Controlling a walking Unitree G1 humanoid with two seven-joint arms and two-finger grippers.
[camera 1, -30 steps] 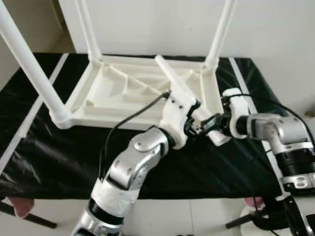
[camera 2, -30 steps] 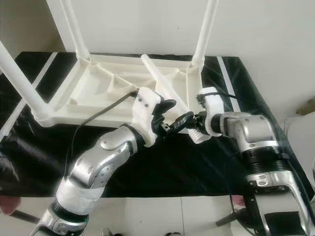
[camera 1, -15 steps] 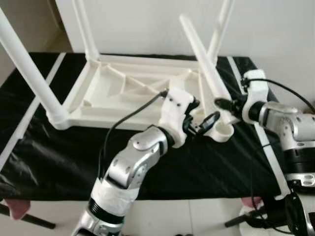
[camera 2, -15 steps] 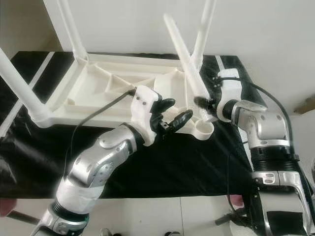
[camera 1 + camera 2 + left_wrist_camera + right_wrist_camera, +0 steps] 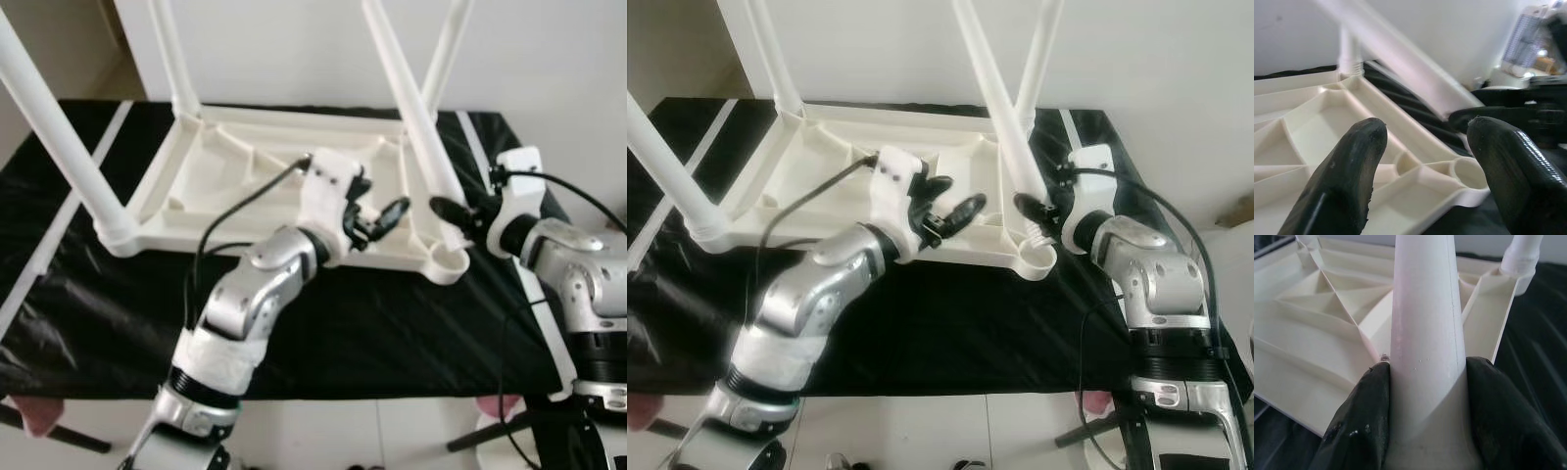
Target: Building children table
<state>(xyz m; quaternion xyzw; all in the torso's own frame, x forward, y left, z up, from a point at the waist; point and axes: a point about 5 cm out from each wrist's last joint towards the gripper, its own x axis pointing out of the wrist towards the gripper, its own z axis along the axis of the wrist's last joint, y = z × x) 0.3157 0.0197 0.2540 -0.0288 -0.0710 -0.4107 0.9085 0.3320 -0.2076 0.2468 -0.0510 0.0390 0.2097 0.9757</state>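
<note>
So the white plastic tabletop [image 5: 265, 186] is lying upside down on the black-covered table [image 5: 392, 323], ribbed underside facing up. Three legs look seated already: the near left leg [image 5: 59, 137], the far left leg [image 5: 171, 59] and the far right leg [image 5: 446, 54] all stand in their corner sockets. The fourth leg [image 5: 407, 108] is the one in play. The right gripper [image 5: 1034, 217] is pinching it near its bottom end, fingers pressed against both sides, and it leans over the near right corner socket [image 5: 453, 262], which looks open and empty to me. So I'd say three quarters done; what's left is getting that leg upright and pushed home, then flipping the table. The left gripper [image 5: 377, 217] hovers over the tabletop just beside it, fingers spread, holding nothing.
</note>
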